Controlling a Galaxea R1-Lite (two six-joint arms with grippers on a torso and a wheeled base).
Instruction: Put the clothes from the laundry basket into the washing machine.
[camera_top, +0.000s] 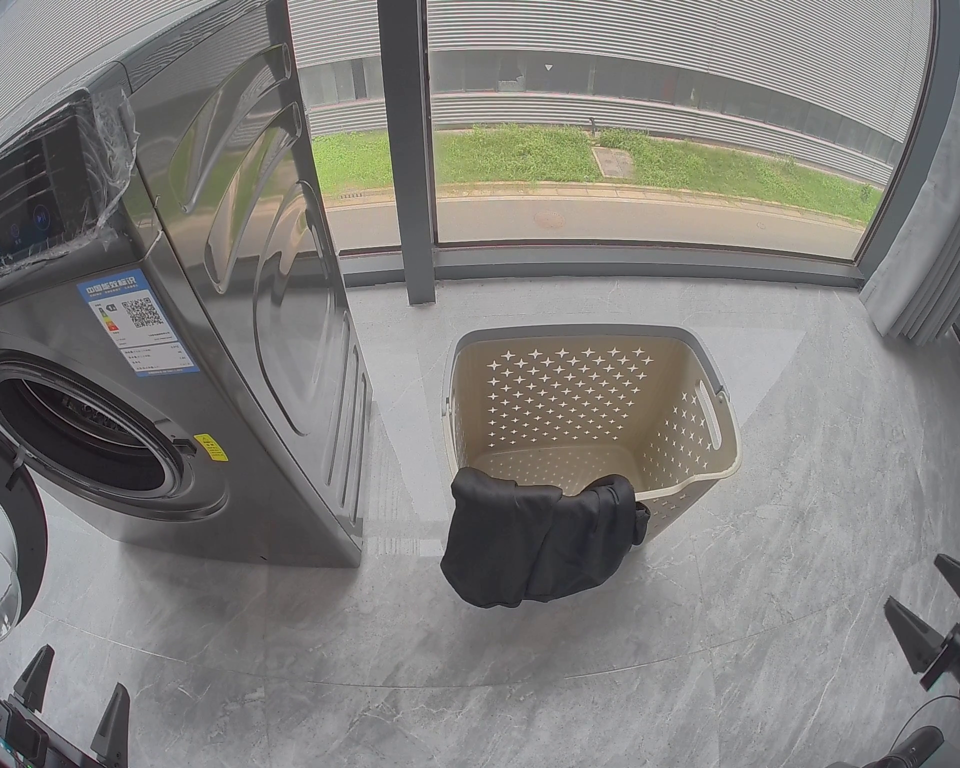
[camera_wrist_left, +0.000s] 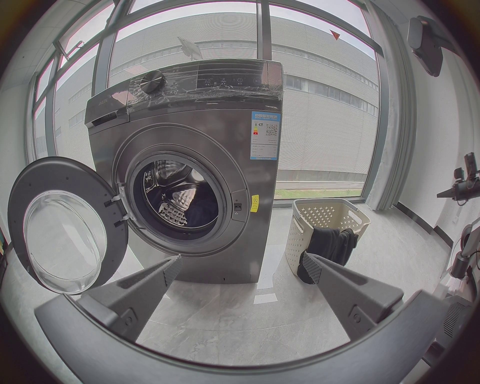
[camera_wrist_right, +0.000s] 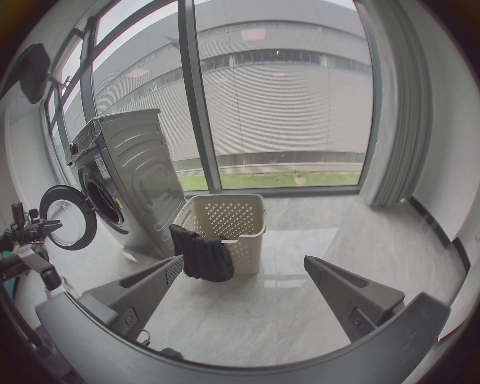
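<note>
A cream laundry basket (camera_top: 715, 400) (camera_wrist_left: 305, 225) (camera_wrist_right: 250, 220) stands on the grey floor right of the washing machine (camera_top: 250, 300) (camera_wrist_left: 220, 150) (camera_wrist_right: 145, 170). A black garment (camera_top: 535, 540) (camera_wrist_left: 332, 245) (camera_wrist_right: 202, 255) hangs over the basket's near rim, partly outside it. The machine's round door (camera_wrist_left: 65, 225) (camera_wrist_right: 67, 225) is swung open and the drum (camera_wrist_left: 175, 200) looks dark inside. My left gripper (camera_top: 72, 700) (camera_wrist_left: 240, 270) is open at the lower left, facing the drum. My right gripper (camera_top: 935, 605) (camera_wrist_right: 242, 270) is open at the lower right, well short of the basket.
A tall window (camera_top: 650, 130) with a grey post (camera_top: 405, 150) runs behind the basket. A pale curtain (camera_top: 920, 260) hangs at the far right. Open floor (camera_top: 500, 660) lies between me and the basket.
</note>
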